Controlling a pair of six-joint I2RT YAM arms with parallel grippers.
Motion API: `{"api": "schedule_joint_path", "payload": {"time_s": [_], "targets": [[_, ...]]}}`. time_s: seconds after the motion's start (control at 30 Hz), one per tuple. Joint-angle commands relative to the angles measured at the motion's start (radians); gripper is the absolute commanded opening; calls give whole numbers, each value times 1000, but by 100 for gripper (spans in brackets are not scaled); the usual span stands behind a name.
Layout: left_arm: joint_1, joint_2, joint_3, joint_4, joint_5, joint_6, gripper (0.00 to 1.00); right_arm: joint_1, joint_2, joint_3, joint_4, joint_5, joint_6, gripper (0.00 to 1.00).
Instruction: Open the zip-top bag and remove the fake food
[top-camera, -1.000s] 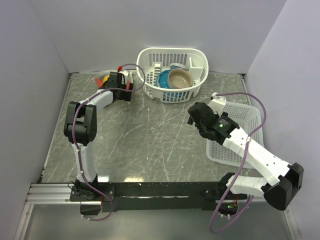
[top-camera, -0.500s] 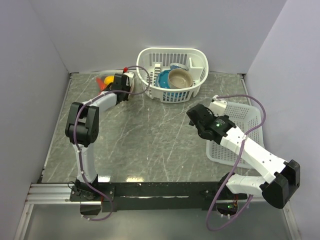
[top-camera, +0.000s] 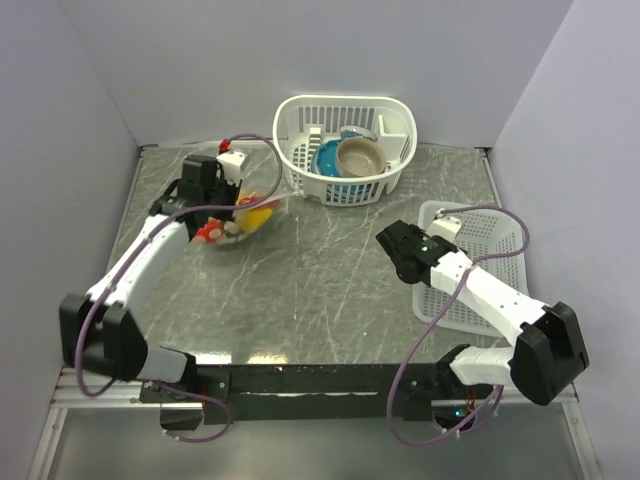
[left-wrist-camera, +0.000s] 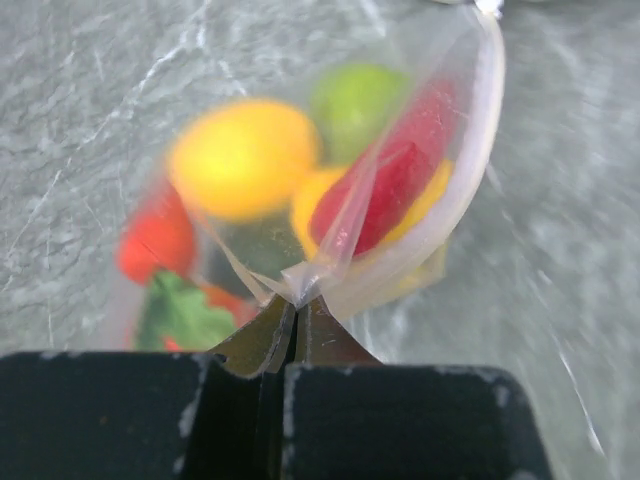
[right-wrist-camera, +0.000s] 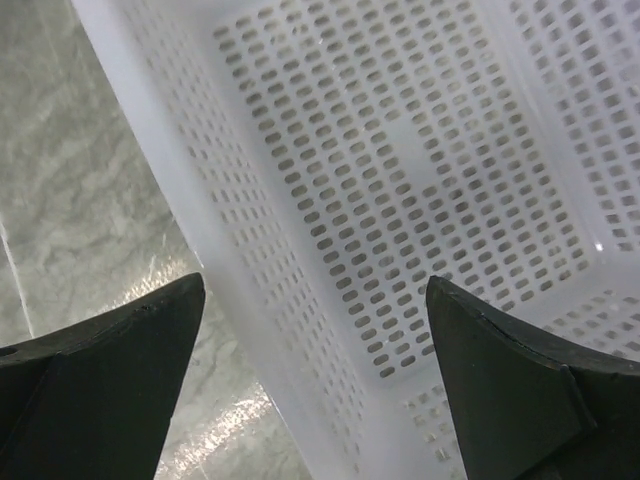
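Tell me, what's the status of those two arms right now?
Left end effector shut on zip-top bag. Fake food inside. Right end effector open, by flat white basket.

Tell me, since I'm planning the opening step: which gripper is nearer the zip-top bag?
Left. The left gripper is shut on the zip-top bag at its edge; the right gripper hangs open across the table, beside the flat white basket.

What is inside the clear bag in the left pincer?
Seen through the clear floppy plastic bag: a round yellow fruit, a lime green one, a red piece, another red one with green leaf. Anything behind them is covered.
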Motion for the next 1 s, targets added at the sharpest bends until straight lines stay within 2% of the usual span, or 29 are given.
{"api": "schedule_joint_path", "payload": {"time_s": [0.0, 0.13, 0.27, 0.4, 0.57, 0.63, 0.7, 0.77, 0.87, 0.9, 0.97], "targets": [[-3, -136, 34, -186, 150, 63, 1, -6, 39, -55, 193, -99, -69, 99], [-3, -209, 76, -330, 241, 102, 1, 39, 90, -79, 287, -164, -115, 90], [-3, -268, 64, -390, 282, 146, 1, 196, 153, -20, 307, -164, -103, 82], [-3, -297, 38, -440, 368, 219, 1, 290, 234, 101, 275, -182, -68, 81], [-3, -311, 30, -450, 428, 241, 1, 378, 288, 186, 267, -198, -44, 80], [-3, -311, 47, -472, 460, 260, 1, 409, 292, 221, 256, -193, -41, 83], [-5, -312, 62, -496, 491, 281, 1, 428, 277, 232, 268, -198, -69, 87], [-3, -321, 79, -510, 505, 312, 1, 438, 221, 209, 296, -196, -110, 98], [-3, -338, 85, -536, 528, 364, 1, 453, 78, 140, 412, -187, -269, 100], [-3, -343, 85, -549, 552, 384, 1, 465, 29, 114, 451, -196, -375, 100], [-5, -354, 81, -576, 583, 434, 1, 485, -129, 19, 609, -291, -560, 100]]}}
